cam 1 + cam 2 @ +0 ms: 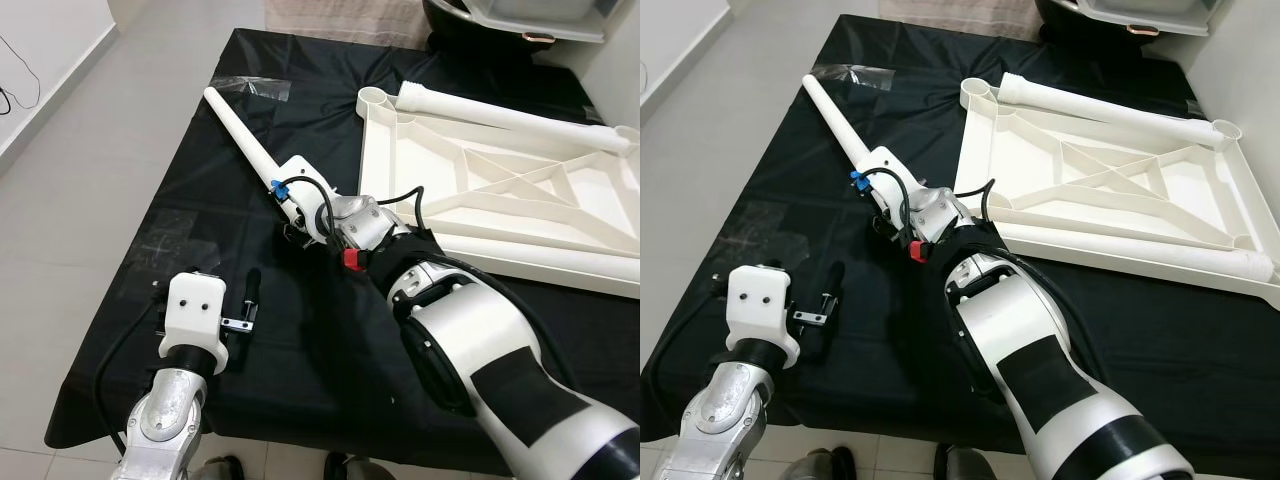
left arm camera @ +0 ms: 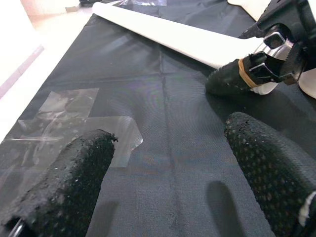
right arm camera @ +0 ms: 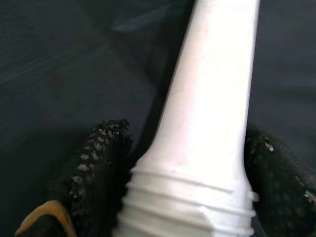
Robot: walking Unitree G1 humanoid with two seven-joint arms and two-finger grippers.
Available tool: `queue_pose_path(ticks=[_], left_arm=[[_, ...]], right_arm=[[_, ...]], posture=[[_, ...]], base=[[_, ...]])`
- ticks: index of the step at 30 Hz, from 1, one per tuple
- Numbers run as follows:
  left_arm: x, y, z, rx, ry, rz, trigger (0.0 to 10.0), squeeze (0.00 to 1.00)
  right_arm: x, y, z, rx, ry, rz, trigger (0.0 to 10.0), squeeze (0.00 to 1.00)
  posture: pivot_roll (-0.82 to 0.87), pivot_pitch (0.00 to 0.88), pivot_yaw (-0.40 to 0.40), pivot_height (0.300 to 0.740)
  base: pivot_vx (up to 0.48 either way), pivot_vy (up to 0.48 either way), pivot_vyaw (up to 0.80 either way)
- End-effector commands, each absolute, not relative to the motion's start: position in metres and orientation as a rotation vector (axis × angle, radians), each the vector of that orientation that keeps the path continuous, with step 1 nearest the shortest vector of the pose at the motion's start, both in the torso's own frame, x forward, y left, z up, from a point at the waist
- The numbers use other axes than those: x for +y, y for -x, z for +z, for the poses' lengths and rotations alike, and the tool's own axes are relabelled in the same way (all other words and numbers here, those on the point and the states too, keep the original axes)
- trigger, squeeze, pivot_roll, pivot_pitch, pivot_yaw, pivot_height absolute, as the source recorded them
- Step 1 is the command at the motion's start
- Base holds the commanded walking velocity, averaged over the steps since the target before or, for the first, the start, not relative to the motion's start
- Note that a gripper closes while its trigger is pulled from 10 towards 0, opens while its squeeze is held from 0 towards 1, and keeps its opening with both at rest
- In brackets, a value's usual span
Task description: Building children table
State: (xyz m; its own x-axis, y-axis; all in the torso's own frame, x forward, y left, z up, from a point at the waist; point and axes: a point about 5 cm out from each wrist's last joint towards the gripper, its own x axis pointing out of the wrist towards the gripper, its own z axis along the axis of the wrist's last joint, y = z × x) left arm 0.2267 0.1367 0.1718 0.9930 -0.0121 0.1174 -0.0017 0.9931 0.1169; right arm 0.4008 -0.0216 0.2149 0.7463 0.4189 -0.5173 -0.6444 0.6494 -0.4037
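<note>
A loose white tapered table leg (image 1: 240, 130) lies on the black cloth (image 1: 200, 230), its thin end pointing to the far left. My right gripper (image 1: 295, 205) is shut on its thick end; the right wrist view shows the leg (image 3: 212, 98) and its threaded end between the two black fingers (image 3: 94, 168). The upturned white tabletop (image 1: 375, 150) lies to the right, with two more white legs (image 1: 500, 115) lying along its far and near edges. My left gripper (image 2: 170, 143) is open just above the cloth at the front left (image 1: 240, 310), short of the leg.
Clear tape patches stick to the cloth (image 2: 74, 113) near my left gripper and at the far edge (image 1: 250, 87). The cloth's left edge drops to light floor tiles (image 1: 80, 150). A white bin (image 1: 530, 15) stands behind the table.
</note>
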Motion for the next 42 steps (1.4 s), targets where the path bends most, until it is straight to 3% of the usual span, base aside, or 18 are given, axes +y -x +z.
queue_pose_path(ticks=[1, 4, 12, 14, 16, 18, 22, 28, 30, 33, 36, 42], left_arm=[[0.138, -0.224, 0.170, -0.104, -0.111, 0.006, 10.0, 0.00], [0.139, -0.223, 0.170, -0.107, -0.109, 0.012, 10.0, 0.00], [0.142, -0.229, 0.174, -0.120, -0.117, 0.030, 10.0, 0.00], [0.145, -0.232, 0.175, -0.128, -0.127, 0.037, 10.0, 0.00], [0.154, -0.238, 0.179, -0.140, -0.117, 0.061, 10.0, 0.00], [0.154, -0.238, 0.179, -0.140, -0.117, 0.061, 10.0, 0.00], [0.159, -0.247, 0.185, -0.146, -0.097, 0.052, 10.0, 0.00], [0.172, -0.265, 0.210, -0.221, 0.000, 0.023, 10.0, 0.00], [0.173, -0.274, 0.233, -0.284, 0.134, -0.074, 10.0, 0.00], [0.169, -0.275, 0.243, -0.315, 0.192, -0.159, 10.0, 0.00], [0.160, -0.273, 0.256, -0.343, 0.270, -0.350, 10.0, 0.00], [0.168, -0.276, 0.251, -0.321, 0.276, -0.313, 10.0, 0.00]], right_arm=[[-0.024, -0.392, 0.187, 0.524, 0.635, 0.675, 0.0, 0.00], [-0.024, -0.393, 0.188, 0.518, 0.633, 0.689, 0.0, 0.00], [-0.023, -0.401, 0.217, 0.402, 0.338, 0.639, 0.0, 0.00], [-0.026, -0.407, 0.234, 0.321, 0.211, 0.613, 0.0, 0.00], [-0.034, -0.412, 0.266, 0.154, -0.054, 0.659, 0.0, 0.00], [-0.034, -0.412, 0.266, 0.154, -0.054, 0.659, 0.0, 0.00], [-0.047, -0.411, 0.276, 0.008, -0.214, 0.734, 0.0, 0.00], [-0.056, -0.391, 0.256, -0.161, -0.191, 0.886, 0.0, 0.00], [-0.060, -0.374, 0.236, -0.177, -0.205, 0.960, 0.0, 0.00], [-0.062, -0.366, 0.226, -0.178, -0.211, 0.983, 0.0, 0.00], [-0.072, -0.353, 0.201, -0.160, -0.228, 0.996, 0.0, 0.00], [-0.079, -0.342, 0.198, -0.191, -0.253, 1.011, 0.0, 0.00]], posture=[[0.01, 0.278, -0.130, 0.740], [0.00, 0.275, -0.130, 0.740], [0.01, 0.252, -0.117, 0.740], [0.02, 0.234, -0.111, 0.740], [0.04, 0.205, -0.100, 0.740], [0.04, 0.205, -0.100, 0.740], [0.06, 0.170, -0.077, 0.740], [0.07, 0.115, -0.040, 0.740], [0.08, 0.101, -0.029, 0.740], [0.08, 0.086, -0.018, 0.740], [0.09, 0.066, -0.004, 0.740], [0.09, 0.060, -0.003, 0.740]], base=[[0.000, 0.000, 0.00], [0.000, 0.000, 0.00], [0.000, 0.000, 0.00], [0.000, 0.000, 0.00], [0.000, 0.000, 0.00], [0.000, 0.000, 0.00], [0.000, 0.000, 0.00], [0.000, 0.000, 0.00], [0.000, 0.000, 0.00], [0.000, 0.000, 0.00], [0.000, 0.000, 0.00], [0.000, 0.000, 0.00]])
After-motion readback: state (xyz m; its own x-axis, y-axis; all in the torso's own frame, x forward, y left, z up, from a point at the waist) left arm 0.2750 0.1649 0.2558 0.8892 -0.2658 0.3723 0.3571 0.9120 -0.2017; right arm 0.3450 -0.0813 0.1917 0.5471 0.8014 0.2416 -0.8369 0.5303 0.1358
